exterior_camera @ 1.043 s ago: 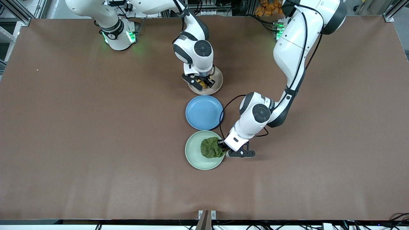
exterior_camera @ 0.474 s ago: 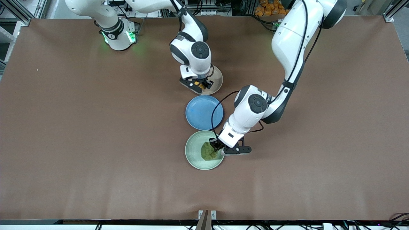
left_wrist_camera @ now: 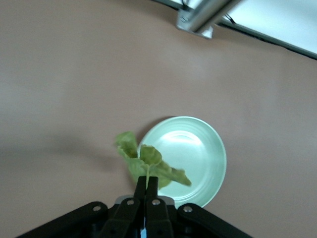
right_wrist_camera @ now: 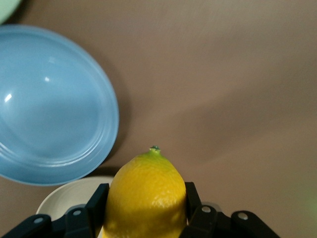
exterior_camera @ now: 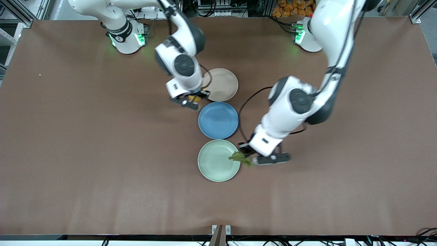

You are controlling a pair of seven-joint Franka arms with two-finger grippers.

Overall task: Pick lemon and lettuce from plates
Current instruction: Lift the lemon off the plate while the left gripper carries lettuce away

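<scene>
With the lemon (right_wrist_camera: 145,196) clamped in the right gripper (exterior_camera: 193,99) at the beige plate's (exterior_camera: 223,85) 8 o'clock edge and the lettuce (left_wrist_camera: 146,166) pinched in the left gripper (exterior_camera: 246,158) at the green plate's (exterior_camera: 211,162) 3 o'clock rim, both grips are best kept firm and lifted clear.

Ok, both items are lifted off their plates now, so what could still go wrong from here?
The left claw pinches only a thin edge of the lettuce, which dangles over the rim of the green plate; the leaf could tear or slip free. The right claw grips the smooth lemon low on its sides, so it might squirt out. That lemon hangs beside the blue plate and beige plate, so a drop could roll.
</scene>
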